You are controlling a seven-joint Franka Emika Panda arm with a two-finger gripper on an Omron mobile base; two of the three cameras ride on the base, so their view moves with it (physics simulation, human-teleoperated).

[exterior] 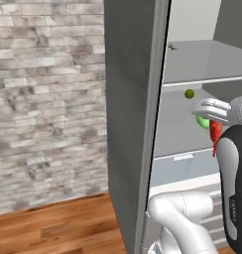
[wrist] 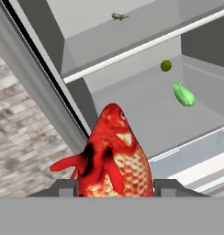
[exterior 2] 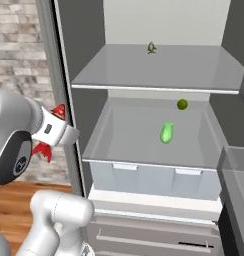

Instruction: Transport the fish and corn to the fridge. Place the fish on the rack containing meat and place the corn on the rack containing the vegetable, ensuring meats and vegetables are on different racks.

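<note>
Fridge open, brick wall, wood floor, corn on lower shelf

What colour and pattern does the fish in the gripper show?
The fish is bright red with pale scaled patches and a dark blotch, clearest in the hand view.

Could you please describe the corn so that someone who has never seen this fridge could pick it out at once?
Look into the open fridge and find the lower of its two flat grey shelves, just above the drawers. The corn lies on that shelf, nearer the front than the vegetable. It is bright green and elongated, while the vegetable is a small, round, darker ball.
</note>
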